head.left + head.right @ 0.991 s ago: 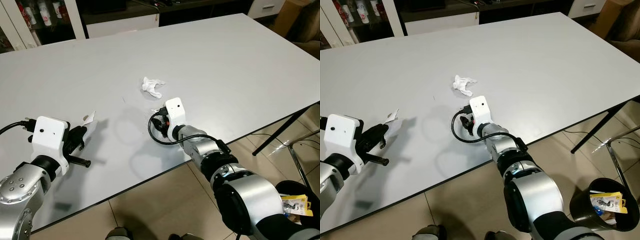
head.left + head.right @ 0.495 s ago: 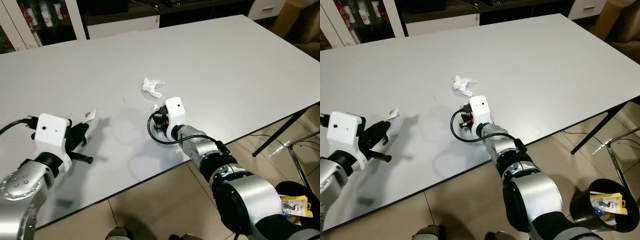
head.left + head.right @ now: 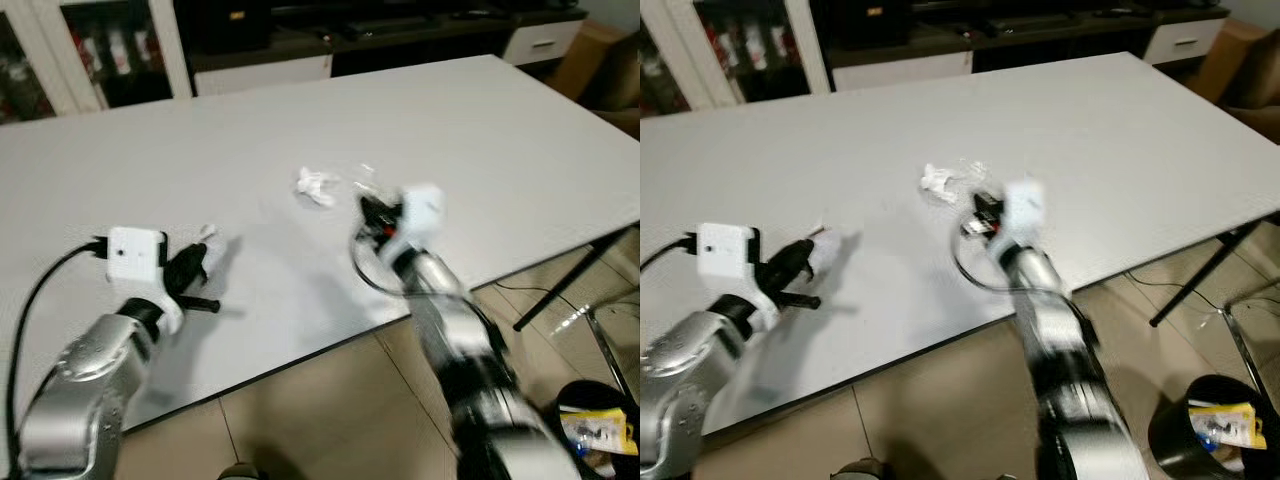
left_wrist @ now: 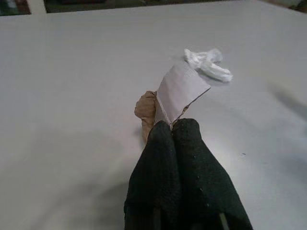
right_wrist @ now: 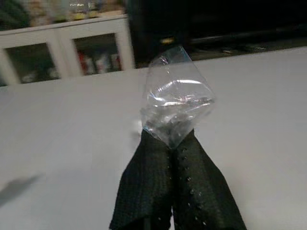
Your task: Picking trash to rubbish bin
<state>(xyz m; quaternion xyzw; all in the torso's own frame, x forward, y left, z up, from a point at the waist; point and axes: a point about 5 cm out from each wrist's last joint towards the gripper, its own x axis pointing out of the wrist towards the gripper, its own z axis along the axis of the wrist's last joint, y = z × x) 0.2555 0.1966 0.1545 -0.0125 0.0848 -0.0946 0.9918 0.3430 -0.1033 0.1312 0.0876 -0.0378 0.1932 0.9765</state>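
White bench (image 3: pixel 520 130), both grippers loaded with trash.
Left gripper (image 4: pixel 171 125) pinches a paper scrap (image 4: pixel 180 91); right gripper (image 5: pixel 170 143), blurred, apparently clamps clear plastic (image 5: pixel 176 98). Keep both pinches firm carrying to the bin (image 3: pixel 1200 440); crumpled tissue (image 3: pixel 316 185) remains.

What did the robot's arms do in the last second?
The right end effector lifted off the table, shut on a clear wrapper, and swung forward and right. The left end effector kept its grip on the paper scrap. The camera shifted too. The tissue stayed on the table.
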